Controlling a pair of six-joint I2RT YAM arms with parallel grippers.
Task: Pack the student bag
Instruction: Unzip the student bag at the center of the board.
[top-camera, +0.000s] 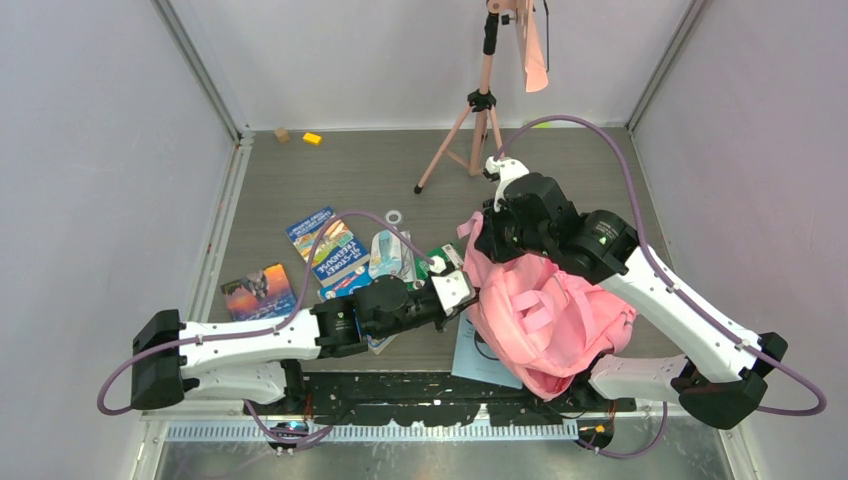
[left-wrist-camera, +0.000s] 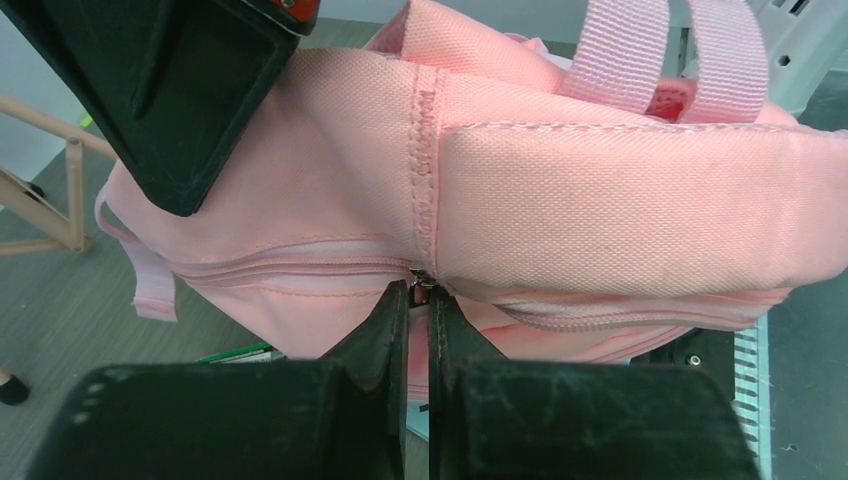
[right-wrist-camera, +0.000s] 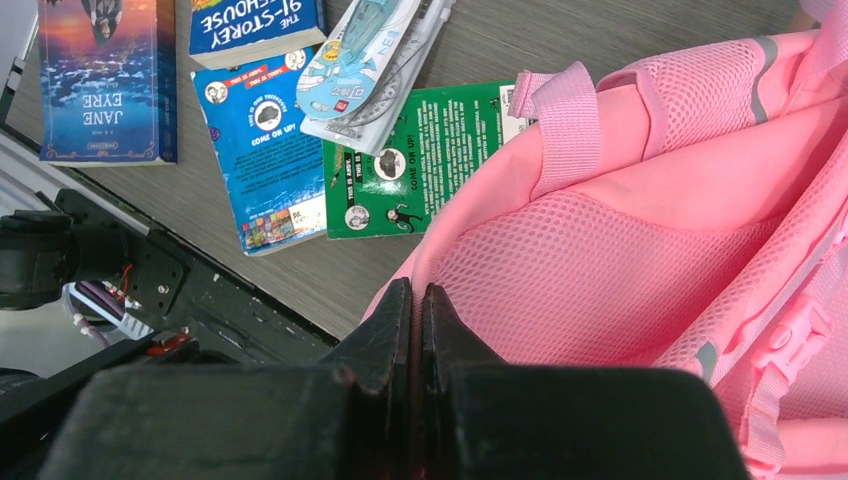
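Note:
The student bag (top-camera: 545, 310), bright pink, lies at the near middle of the table between both arms. My left gripper (top-camera: 462, 290) reaches in from the left. In the left wrist view it (left-wrist-camera: 420, 300) is shut on the small metal zip pull (left-wrist-camera: 422, 287), at the point where the bag's (left-wrist-camera: 620, 190) zip line meets a vertical seam. My right gripper (top-camera: 488, 238) comes down on the bag's far end. In the right wrist view it (right-wrist-camera: 412, 296) is shut on the edge of the bag's pink mesh panel (right-wrist-camera: 560, 270). The inside of the bag is hidden.
Books lie left of the bag: Jane Eyre (right-wrist-camera: 105, 80), a blue paperback (right-wrist-camera: 262, 150) and a green one (right-wrist-camera: 430, 150), with a clear geometry-set pouch (right-wrist-camera: 370, 60) on top. A light blue sheet (top-camera: 475, 355) sticks out under the bag. A pink tripod (top-camera: 480, 110) stands behind.

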